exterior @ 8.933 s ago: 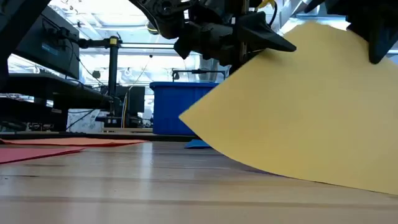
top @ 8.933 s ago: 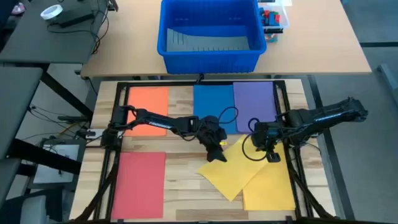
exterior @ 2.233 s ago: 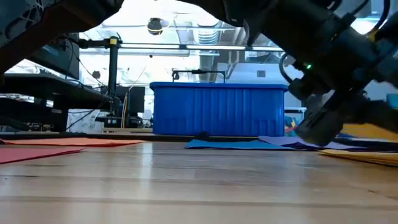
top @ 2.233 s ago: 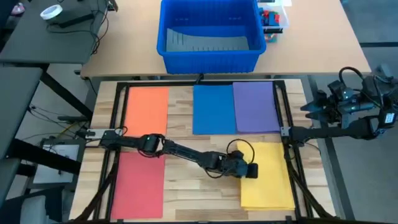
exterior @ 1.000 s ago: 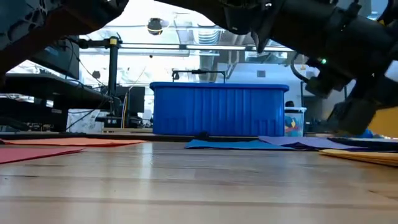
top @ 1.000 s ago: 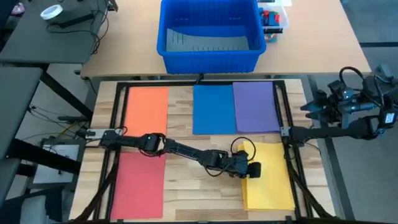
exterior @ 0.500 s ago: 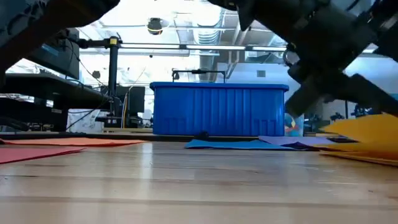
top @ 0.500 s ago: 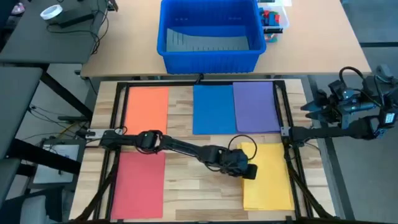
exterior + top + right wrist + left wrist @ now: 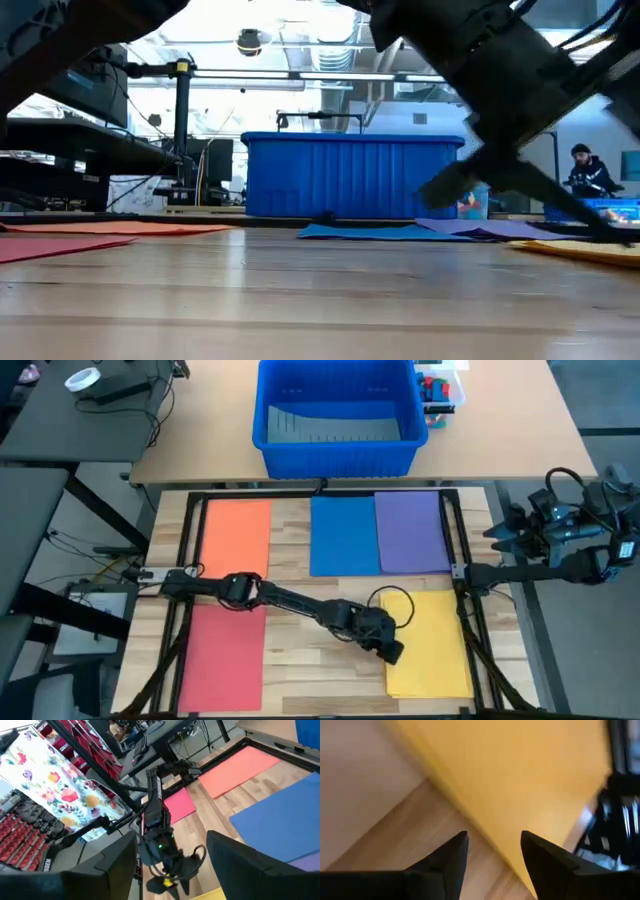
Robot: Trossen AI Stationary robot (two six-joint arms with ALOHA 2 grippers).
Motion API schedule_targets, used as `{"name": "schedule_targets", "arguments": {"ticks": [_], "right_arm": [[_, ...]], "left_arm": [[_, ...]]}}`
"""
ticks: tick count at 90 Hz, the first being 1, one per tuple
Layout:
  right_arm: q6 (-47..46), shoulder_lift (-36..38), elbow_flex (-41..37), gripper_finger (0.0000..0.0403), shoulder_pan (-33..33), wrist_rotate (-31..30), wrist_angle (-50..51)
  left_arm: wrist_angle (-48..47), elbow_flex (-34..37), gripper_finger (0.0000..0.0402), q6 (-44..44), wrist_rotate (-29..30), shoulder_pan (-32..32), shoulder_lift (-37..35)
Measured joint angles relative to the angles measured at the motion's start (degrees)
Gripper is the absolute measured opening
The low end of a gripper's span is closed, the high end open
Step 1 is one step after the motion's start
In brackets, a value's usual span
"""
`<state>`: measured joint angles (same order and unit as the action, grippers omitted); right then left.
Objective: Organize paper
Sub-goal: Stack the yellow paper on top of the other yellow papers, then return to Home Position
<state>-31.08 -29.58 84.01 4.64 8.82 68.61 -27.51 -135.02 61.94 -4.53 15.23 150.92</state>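
Table (image 9: 290,525): wooden, carrying separate flat sheets of paper. Red (image 9: 225,657) front left, orange (image 9: 237,536) behind it; blue (image 9: 343,535) and purple (image 9: 410,532) touching at the back; yellow (image 9: 432,645) front right. Left hand (image 9: 392,652): spread, empty, at the yellow sheet's left edge. Right hand (image 9: 172,870): spread, empty, off the table's right side.

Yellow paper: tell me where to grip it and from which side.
The yellow paper lies flat on the table, so nothing stands up to pinch. Probably best to take its near-left corner, where the left gripper already hangs open beside the edge, coming in low from the bare wood. The right gripper waits open off the table.
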Motion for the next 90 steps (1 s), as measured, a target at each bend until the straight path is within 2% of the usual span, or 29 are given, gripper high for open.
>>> {"name": "schedule_targets", "arguments": {"ticks": [10, 19, 29, 39, 63, 78, 90], "right_arm": [[1.91, 0.0, 0.0, 0.0225, 0.0, 0.02, 0.6], [2.67, 0.0, 0.0, 0.0225, 0.0, 0.02, 1.71], [2.7, 0.0, 0.0, 0.0225, -0.01, 0.02, 3.33], [3.99, 0.01, 0.0, 0.0225, -0.02, 0.02, 3.77], [4.51, 0.0, 0.0, 0.0225, -0.02, 0.02, 3.57], [4.15, 0.0, 0.18, 0.0225, -0.04, 0.09, 3.86], [4.91, 0.02, 1.16, 0.0225, -0.04, 0.17, 4.18]], "left_arm": [[1.54, 0.08, 0.0106, -10.32, 0.59, 0.7, 1.57], [-2.41, 0.06, 0.0055, -15.14, 1.11, 0.7, 1.61], [-2.03, 0.06, 0.0008, -21.72, 1.39, 0.85, 1.67], [1.75, 0.11, 0.0013, -25.22, 1.56, 1.14, 1.87], [2.93, 0.17, 0.0011, -27.66, 3.18, 1.24, 1.94], [-0.8, 0.28, 0.0005, -27.87, 0.36, 1.0, 0.52], [-7.31, 0.28, 0.0, -27.87, 0.3, 1.54, -5.85]]}}
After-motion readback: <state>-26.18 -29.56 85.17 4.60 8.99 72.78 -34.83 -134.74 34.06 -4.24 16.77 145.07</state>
